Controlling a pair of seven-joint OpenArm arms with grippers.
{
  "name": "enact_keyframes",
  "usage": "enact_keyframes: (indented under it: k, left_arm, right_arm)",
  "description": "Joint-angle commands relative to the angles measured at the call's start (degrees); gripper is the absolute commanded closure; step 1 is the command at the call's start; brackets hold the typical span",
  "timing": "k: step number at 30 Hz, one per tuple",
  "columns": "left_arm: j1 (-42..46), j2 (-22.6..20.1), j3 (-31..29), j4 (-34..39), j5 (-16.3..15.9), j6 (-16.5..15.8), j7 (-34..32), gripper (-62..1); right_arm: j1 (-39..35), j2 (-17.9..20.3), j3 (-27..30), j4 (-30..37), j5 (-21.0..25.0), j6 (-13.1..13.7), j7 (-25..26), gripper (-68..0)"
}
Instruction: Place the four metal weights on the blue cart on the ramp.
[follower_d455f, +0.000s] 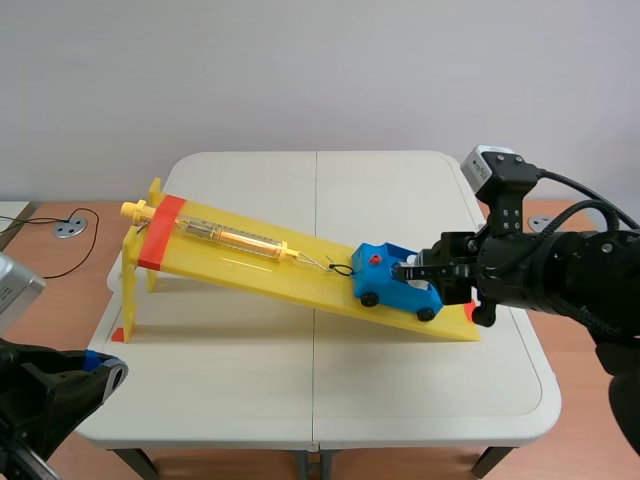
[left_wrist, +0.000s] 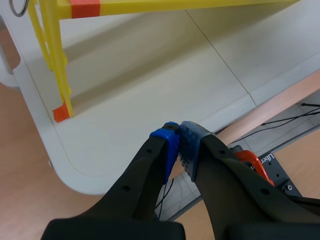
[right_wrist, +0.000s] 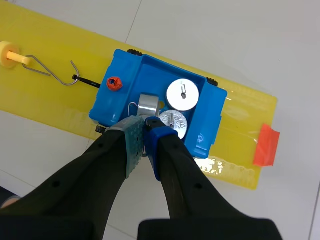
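Ramp (follower_d455f: 260, 275): yellow plastic, glossy; we see glare streaks.
Cart (right_wrist: 150, 75): blue plastic, smooth, slight sheen.
Weights (right_wrist: 183, 94): bright metal; we note polished tops.
Table (follower_d455f: 400, 380), lower middle of scene view: off-white, matt, smooth.
Tape (right_wrist: 265, 145): orange-red, matt.
Left gripper pads (left_wrist: 191, 150): one blue, one grey, dotted, matt.

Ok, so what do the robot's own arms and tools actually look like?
The left arm and right arm are bulky and black; the right carries a grey-white camera box and looped black cables. Each tool has two thick black fingers with dotted pads: the left tool one blue pad, one grey pad, the right tool one grey-green pad, one blue pad.
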Motion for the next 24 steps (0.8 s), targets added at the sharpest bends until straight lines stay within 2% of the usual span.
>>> enact_keyframes:
  k: [1, 12, 24]
  left_arm:
    - [-1.14, 0.35, -0.9, 4.15, -4.28, -1.03, -5.16, -4.0]
    - [-1.14, 1.77, -0.9, 4.15, -4.26, -1.03, -5.16, -4.0]
    - [-1.14, 2.05, -0.9, 4.15, -4.26, -1.05, -5.14, -4.0]
  right_arm:
    - [6.69, -0.35, -0.48, 2.21, 4.94, 0.94, 8.13, -0.6]
    - [8.28, -1.22, -1.07, 0.2, 4.68, 1.11, 8.55, -0.6]
    - [8.41, -1.22, -1.07, 0.2, 2.54, 1.07, 12.57, -0.6]
